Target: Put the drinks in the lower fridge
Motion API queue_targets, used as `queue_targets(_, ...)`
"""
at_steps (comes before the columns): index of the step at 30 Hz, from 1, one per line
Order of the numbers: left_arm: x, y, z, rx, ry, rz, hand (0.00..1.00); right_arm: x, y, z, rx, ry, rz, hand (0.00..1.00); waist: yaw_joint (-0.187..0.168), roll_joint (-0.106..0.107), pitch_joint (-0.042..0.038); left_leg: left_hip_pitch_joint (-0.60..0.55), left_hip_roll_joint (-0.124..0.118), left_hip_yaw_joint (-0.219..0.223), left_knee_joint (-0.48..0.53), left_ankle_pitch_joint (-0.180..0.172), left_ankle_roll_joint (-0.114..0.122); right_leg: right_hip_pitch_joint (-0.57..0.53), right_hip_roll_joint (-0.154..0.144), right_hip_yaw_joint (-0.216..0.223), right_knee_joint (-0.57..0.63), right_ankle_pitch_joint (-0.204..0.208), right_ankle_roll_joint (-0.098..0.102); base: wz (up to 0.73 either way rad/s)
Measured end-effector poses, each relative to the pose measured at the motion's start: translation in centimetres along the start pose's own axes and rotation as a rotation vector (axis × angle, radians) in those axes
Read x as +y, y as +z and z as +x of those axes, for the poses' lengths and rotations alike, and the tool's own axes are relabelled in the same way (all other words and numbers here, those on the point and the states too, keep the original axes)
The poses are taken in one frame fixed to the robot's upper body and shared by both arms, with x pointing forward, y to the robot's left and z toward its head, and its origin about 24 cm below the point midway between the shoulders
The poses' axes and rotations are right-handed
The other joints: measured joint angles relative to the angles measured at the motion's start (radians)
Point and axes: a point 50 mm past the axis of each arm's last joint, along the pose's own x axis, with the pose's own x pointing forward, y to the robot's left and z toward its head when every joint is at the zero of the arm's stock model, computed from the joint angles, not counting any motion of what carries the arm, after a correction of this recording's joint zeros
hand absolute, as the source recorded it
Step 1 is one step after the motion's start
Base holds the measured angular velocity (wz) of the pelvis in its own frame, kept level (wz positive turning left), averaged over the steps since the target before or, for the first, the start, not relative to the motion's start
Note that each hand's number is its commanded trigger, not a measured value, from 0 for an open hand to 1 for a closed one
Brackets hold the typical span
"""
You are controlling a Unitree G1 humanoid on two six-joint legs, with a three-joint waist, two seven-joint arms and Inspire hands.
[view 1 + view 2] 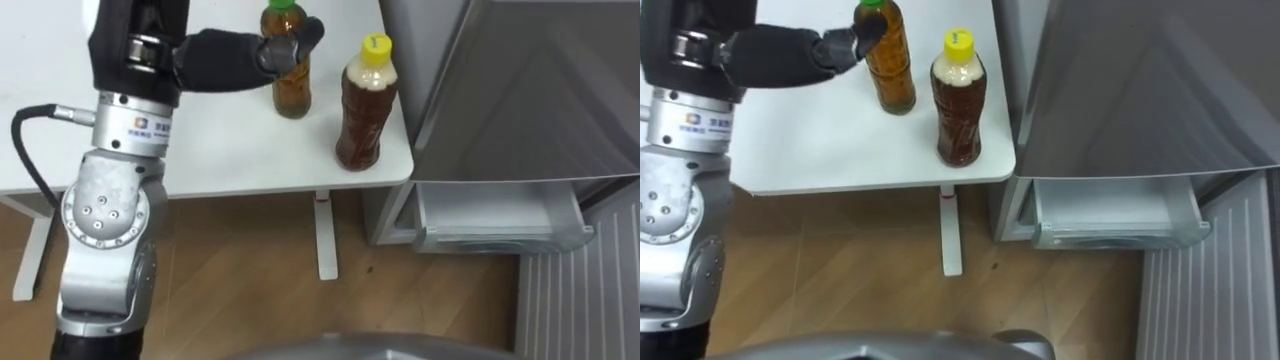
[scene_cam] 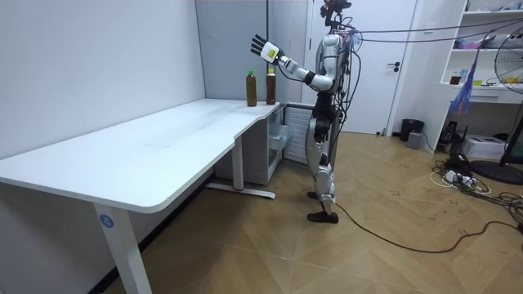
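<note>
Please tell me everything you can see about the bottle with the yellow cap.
The yellow-capped bottle looks like clear plastic and holds a dark brown drink, with a paler band just under the closed cap. It stands upright on the white table, near the corner beside the grey fridge. Only the table touches it. The green-capped bottle stands apart behind it, with the left hand by that one.

Silver forearm (round joint dotted with screws), black cable, black left hand [image 1: 235,58], perhaps a wrist label.
</note>
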Motion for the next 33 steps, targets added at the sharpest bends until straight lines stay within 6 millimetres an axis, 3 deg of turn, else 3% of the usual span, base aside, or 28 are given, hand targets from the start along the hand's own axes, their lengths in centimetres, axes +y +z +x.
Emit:
queue_targets(6,-1.4,-1.8,-0.2,0.098,-0.110,-0.040,0.00,-0.1,0.0,0.0,0.002,-0.015,0.000,0.00,-0.006,0.008,-0.0020,0.005,0.000,-0.002,0.001,0.000,0.000,0.005,0.002,0.003,-0.001,0.000,0.000,0.00)
queue_targets(15,-3.3,-2.0,-0.3,0.111,-0.269,-0.081,0.00,-0.1,0.6,0.1,0.013,-0.017,-0.046,0.00,-0.028,0.015,0.0015,0.014,0.001,0.010,0.000,0.000,0.000,0.005,0.004,0.023,0.001,0.000,0.000,-0.06)
queue_targets(33,-4.1,-2.1,-0.4,0.127,-0.361,-0.102,0.00,-0.2,0.4,0.0,0.025,-0.018,-0.067,0.00,-0.030,0.016,0.0010,0.012,0.002,0.019,0.000,0.000,0.000,-0.001,0.005,0.031,0.001,0.000,0.000,-0.01)
